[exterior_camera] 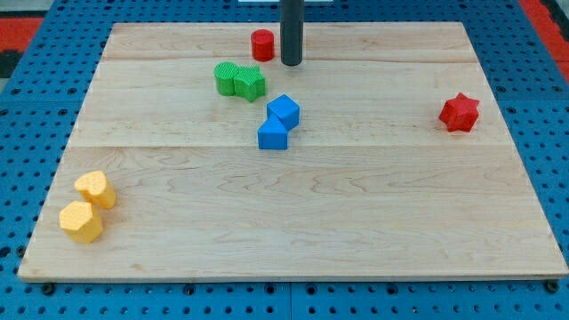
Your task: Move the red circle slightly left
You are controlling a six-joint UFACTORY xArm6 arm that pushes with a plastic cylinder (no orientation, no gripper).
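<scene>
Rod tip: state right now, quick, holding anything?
My tip: a bare rod, nothing to open or close, holding nothing; it sits just to the view's right of the red circle, apparently not touching.

My tip (292, 64) ends a plain dark-grey cylindrical rod

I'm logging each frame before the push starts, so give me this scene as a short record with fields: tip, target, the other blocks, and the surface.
tip: my tip is just to the view's right of the red circle, a small gap between them
target: red circle, near the board's top edge
green blocks: two, touching, just below the red circle
blue blocks: two, touching, near the centre
red star, alone at the view's right
yellow blocks: two, at the view's bottom left
surface: wooden board
</scene>
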